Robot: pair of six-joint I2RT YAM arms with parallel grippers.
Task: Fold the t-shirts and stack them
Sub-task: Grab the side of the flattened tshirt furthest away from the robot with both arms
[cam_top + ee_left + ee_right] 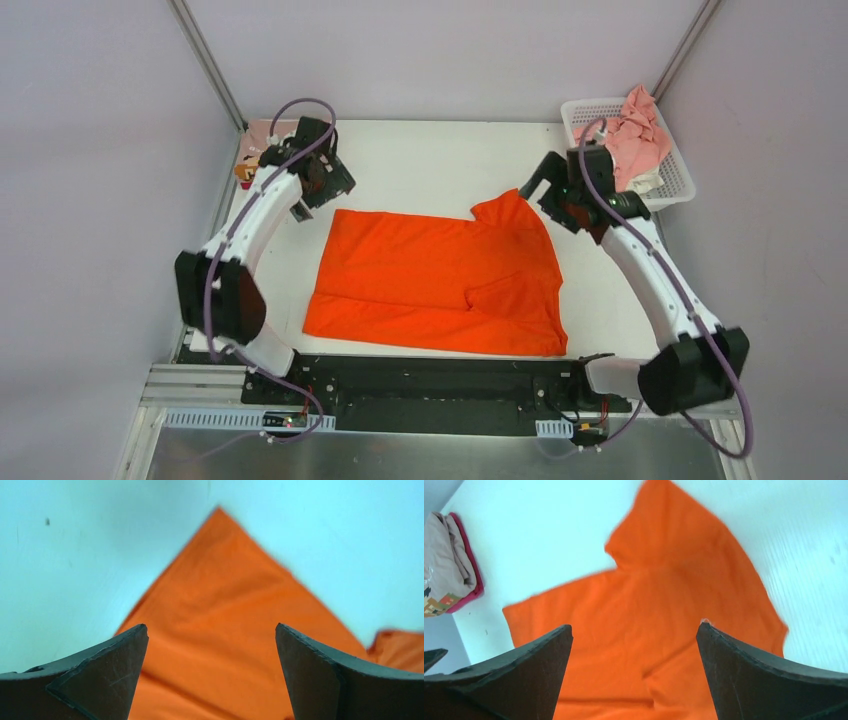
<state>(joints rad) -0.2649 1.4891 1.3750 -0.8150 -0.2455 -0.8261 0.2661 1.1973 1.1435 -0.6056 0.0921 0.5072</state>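
The orange t-shirt (440, 280) lies spread on the white table, one sleeve sticking out at its far right. My left gripper (322, 190) hovers open over the shirt's far left corner (215, 605), nothing between its fingers. My right gripper (555, 200) hovers open just beyond the far right sleeve (664, 595), empty. A folded stack with the dusty-pink shirt on top of a magenta one (449, 575) lies at the table's far left corner, mostly hidden behind the left arm in the top view (262, 135). A light pink shirt (640, 135) lies crumpled in the basket.
The white lattice basket (682, 180) stands at the far right corner, close behind the right wrist. Frame posts rise at both far corners. The black arm-base rail (430, 385) runs along the near edge.
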